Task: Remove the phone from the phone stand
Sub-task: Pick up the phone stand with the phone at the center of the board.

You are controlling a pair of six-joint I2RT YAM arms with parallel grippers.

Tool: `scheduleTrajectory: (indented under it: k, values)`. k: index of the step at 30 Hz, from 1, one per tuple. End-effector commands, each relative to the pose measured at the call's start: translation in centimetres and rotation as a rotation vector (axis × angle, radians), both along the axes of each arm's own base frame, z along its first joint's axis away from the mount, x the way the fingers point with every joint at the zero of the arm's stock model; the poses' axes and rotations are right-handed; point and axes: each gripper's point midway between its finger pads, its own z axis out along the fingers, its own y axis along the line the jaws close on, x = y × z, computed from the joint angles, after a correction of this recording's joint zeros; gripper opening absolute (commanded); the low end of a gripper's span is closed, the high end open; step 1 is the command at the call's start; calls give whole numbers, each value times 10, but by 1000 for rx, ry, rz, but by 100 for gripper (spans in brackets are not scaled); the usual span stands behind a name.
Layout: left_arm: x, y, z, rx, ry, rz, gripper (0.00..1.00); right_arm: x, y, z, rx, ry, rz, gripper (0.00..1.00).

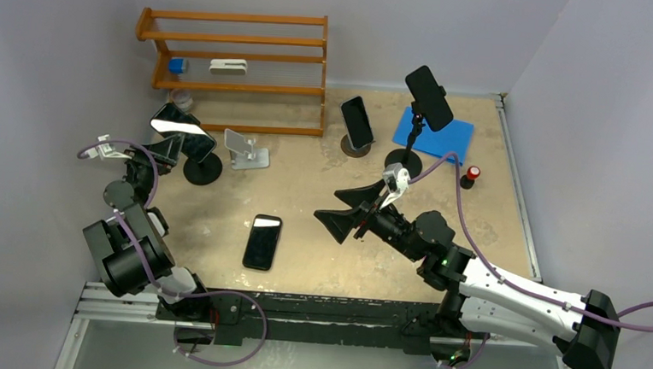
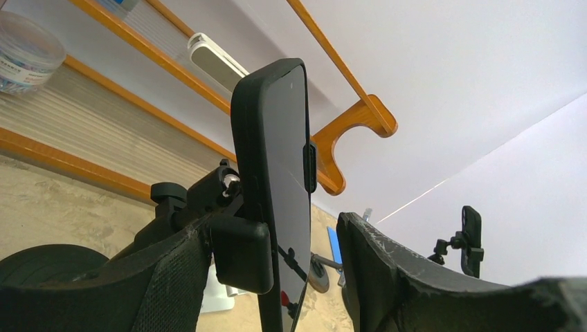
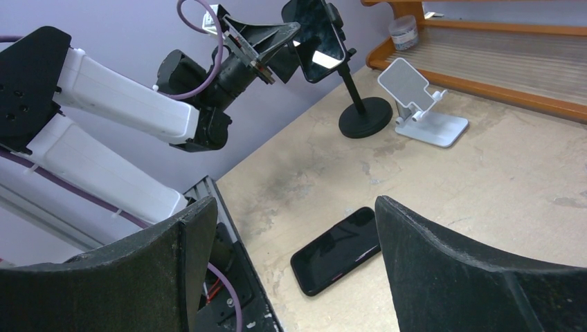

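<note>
The phone, black and glossy, sits tilted in the clamp of a black phone stand at the table's left. My left gripper is open and straddles it. In the left wrist view the phone shows edge-on between the fingers. One finger rests by the stand's clamp behind the phone. The other finger stands a small gap off the screen. My right gripper hangs open mid-table with nothing between its fingers. The right wrist view shows the phone, its stand and the open right gripper.
Another phone lies flat near the front edge. A white stand is beside the black one. Two more phones on stands, a blue pad and a wooden rack stand at the back.
</note>
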Motion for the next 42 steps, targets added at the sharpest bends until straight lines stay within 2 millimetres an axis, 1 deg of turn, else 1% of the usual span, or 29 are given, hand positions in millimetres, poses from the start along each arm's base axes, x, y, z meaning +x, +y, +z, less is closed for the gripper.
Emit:
scheduleTrajectory:
  k: [1, 8, 19, 21, 25, 29, 38, 42]
  values:
    - [-3, -1, 26, 68, -98, -9, 63, 0, -3, 18, 52, -43, -15, 85]
    - [-3, -1, 26, 65, -99, -17, 59, 1, -3, 17, 49, -41, -18, 85]
    - [-2, -2, 26, 60, -111, -32, 50, 2, -2, 16, 43, -38, -22, 85]
    - [-1, -2, 27, 60, -112, -33, 50, 2, -2, 15, 43, -38, -24, 85]
    - [-1, -1, 28, 59, -119, -27, 54, 3, -2, 15, 41, -39, -25, 85]
    - [-1, 1, 29, 59, -123, -19, 55, 3, -2, 15, 40, -38, -27, 85]
    - [-2, 7, 26, 40, -115, 17, 53, 4, -2, 15, 39, -37, -30, 86]
    - [-1, 7, 27, 38, -114, 12, 50, 4, -2, 14, 37, -36, -32, 86]
